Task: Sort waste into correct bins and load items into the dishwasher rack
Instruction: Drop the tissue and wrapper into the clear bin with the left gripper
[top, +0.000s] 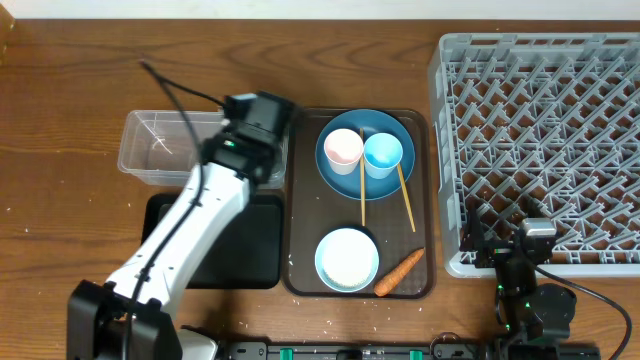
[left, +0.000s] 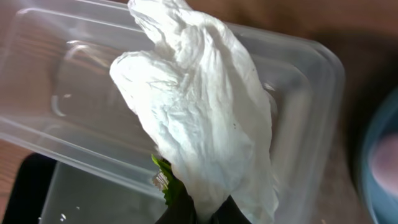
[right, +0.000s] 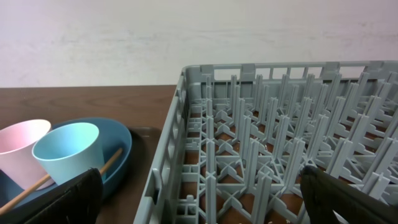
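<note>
The left pincer (left: 194, 216) was clamped on the lower end of the crumpled white paper (left: 199, 112). A scrap of the green wrapper (left: 165, 182) was caught at the same pinch, and the wad spread away from the fingers. Directly behind the paper in the left wrist view lay the clear tub (left: 298, 74), its open mouth facing the load. In the overhead view the left wrist sat above the tub's right end, close to the wall that adjoins the brown serving tray (top: 300, 200). The tub's long axis ran left to right across the desk (top: 60, 120), so most of its free floor lay to the left of the pincer. Letting go here would probably land the paper inside, though close to the right wall; a small shift left would give more margin. The black tray (top: 225, 250) lay just on the near side of the tub, so a drift nearward risked the wrong bin. The right pincer (right: 199, 186) stood wide and empty at the near edge of the dishwasher rack (right: 261, 124), well apart from the tub, so the drop was the left arm's job.
</note>
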